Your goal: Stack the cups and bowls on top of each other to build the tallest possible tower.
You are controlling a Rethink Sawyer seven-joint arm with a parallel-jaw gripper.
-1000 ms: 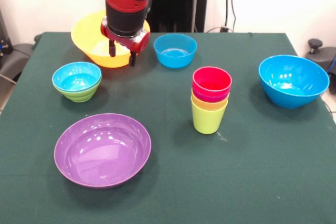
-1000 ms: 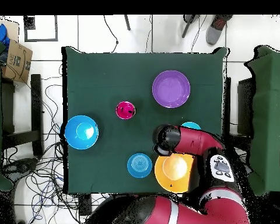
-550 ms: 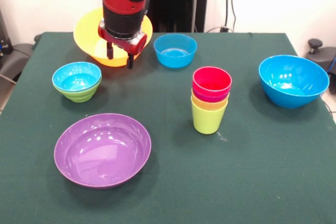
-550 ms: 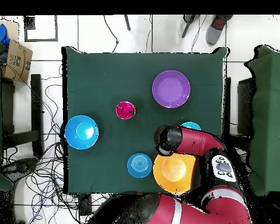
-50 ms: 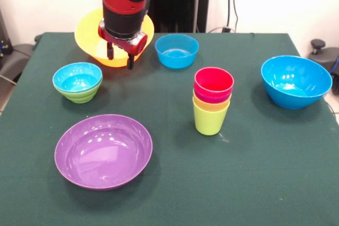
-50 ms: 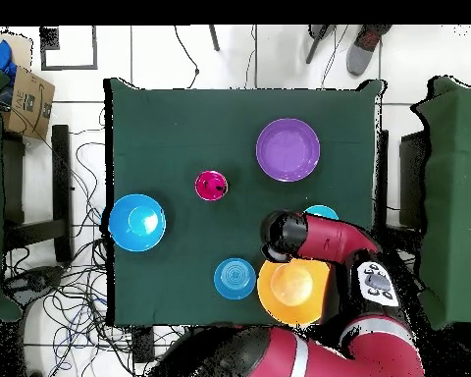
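My gripper (image 5: 119, 59) hangs over the table's far left part, open at the near rim of the large yellow-orange bowl (image 5: 87, 35). From overhead the arm hides the gripper, and that bowl (image 6: 291, 288) shows beside it. The tower (image 5: 213, 99) stands mid-table: lime green cup lowest, then yellow, purple and red; overhead it is the tower (image 6: 211, 185). A small blue bowl nested in the green bowl (image 5: 78, 82) sits left. Another small blue bowl (image 5: 177, 50), the large blue bowl (image 5: 295, 80) and the purple bowl (image 5: 103, 151) lie apart.
The green table (image 6: 181, 118) is ringed by floor with cables. A cardboard box (image 6: 28, 98) sits off its corner in the overhead view. A shoe (image 6: 363, 46) shows at the top edge there.
The yellow-orange bowl has shifted a little. Over the last half second it has barely moved.
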